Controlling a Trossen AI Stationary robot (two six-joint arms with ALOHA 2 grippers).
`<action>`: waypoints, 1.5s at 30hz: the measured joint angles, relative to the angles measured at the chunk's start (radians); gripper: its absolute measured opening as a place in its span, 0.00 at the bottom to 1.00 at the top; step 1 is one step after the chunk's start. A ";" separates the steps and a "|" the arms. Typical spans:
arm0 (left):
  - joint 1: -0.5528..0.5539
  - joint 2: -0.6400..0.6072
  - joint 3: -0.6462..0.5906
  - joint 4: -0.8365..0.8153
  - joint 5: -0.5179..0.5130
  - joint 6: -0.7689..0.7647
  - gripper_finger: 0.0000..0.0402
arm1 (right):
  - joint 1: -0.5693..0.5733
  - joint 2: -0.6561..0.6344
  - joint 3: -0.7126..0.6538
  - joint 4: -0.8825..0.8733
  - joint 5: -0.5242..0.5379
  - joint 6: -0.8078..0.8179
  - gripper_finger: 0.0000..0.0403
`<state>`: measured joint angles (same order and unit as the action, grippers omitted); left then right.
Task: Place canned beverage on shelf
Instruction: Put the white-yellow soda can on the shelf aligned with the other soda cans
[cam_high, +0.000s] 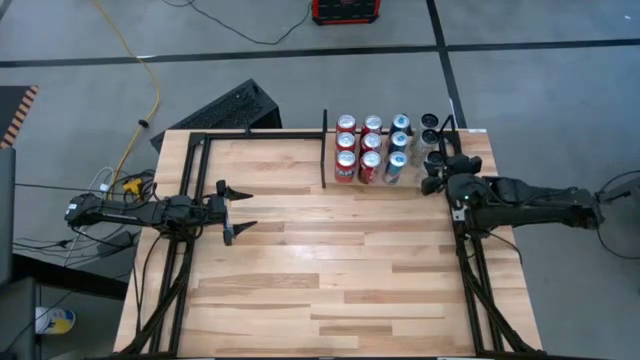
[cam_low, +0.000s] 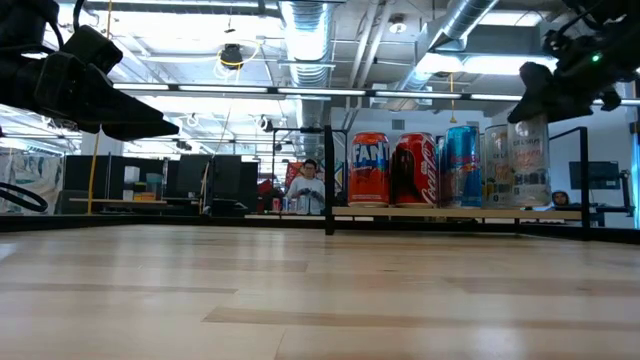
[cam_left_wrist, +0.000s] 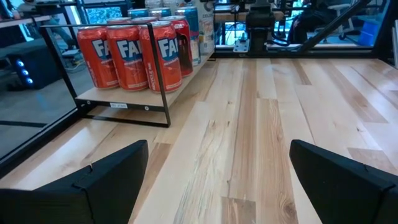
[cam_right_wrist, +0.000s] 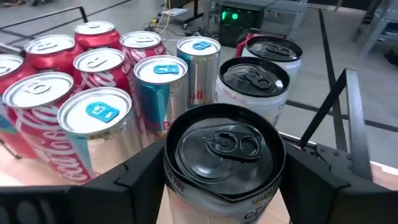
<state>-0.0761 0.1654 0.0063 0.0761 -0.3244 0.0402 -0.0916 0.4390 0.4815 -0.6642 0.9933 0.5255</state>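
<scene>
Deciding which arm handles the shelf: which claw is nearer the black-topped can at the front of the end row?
Right. The right claw straddles the black-topped can at the shelf; the left claw hovers open, far across the table.

Shelf bay packed, I see.
Light butcher-block wood shelf (cam_high: 412, 186) carries rows of red, blue-silver and black-topped cans (cam_high: 371, 160) beside the thin black divider bar (cam_high: 324, 150).
</scene>
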 joint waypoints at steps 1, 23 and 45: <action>0.000 0.000 0.000 0.000 0.000 0.001 0.94 | -0.006 -0.001 -0.013 0.023 -0.002 -0.015 0.69; 0.000 0.000 0.000 0.000 0.000 0.005 0.94 | -0.114 -0.001 -0.046 0.081 -0.053 -0.064 0.77; 0.000 0.000 0.000 0.000 0.000 0.006 0.94 | -0.128 -0.001 0.007 0.160 -0.104 -0.209 0.86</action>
<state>-0.0758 0.1654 0.0063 0.0761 -0.3248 0.0464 -0.2199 0.4377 0.4882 -0.5046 0.8894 0.3164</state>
